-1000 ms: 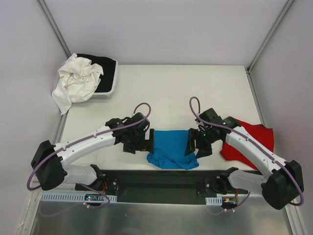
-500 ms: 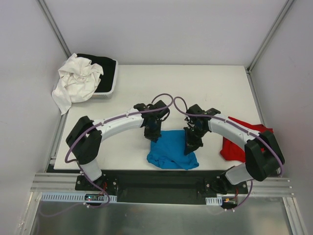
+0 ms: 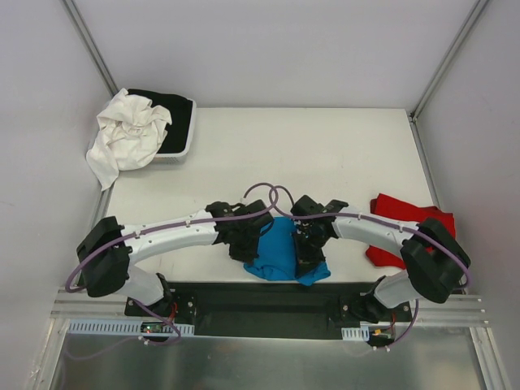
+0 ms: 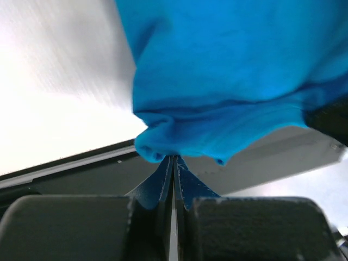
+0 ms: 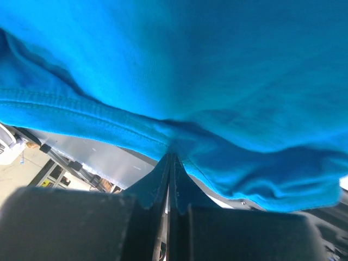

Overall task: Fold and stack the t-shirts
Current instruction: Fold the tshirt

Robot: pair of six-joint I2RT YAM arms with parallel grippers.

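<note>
The turquoise-blue t-shirt (image 3: 282, 249) lies bunched near the table's front edge, between my two grippers. My left gripper (image 3: 253, 238) is at its left side and shut on a fold of the blue cloth (image 4: 163, 142); the fingertips (image 4: 173, 159) pinch the hem. My right gripper (image 3: 308, 243) is at the shirt's right side, shut on its stitched hem (image 5: 130, 130) where the jaws (image 5: 171, 156) meet. The red t-shirt (image 3: 423, 218) lies crumpled at the right, partly under the right arm.
A white bin (image 3: 188, 140) at the back left holds a black cloth (image 3: 175, 112), and a white cloth (image 3: 126, 136) spills over its left side. The table's front edge and the black mounting rail (image 3: 268, 296) run just below the blue shirt.
Both grippers went from open to shut on the blue shirt. They drew closer together and toward the front edge, and the shirt is now narrower and more bunched.
</note>
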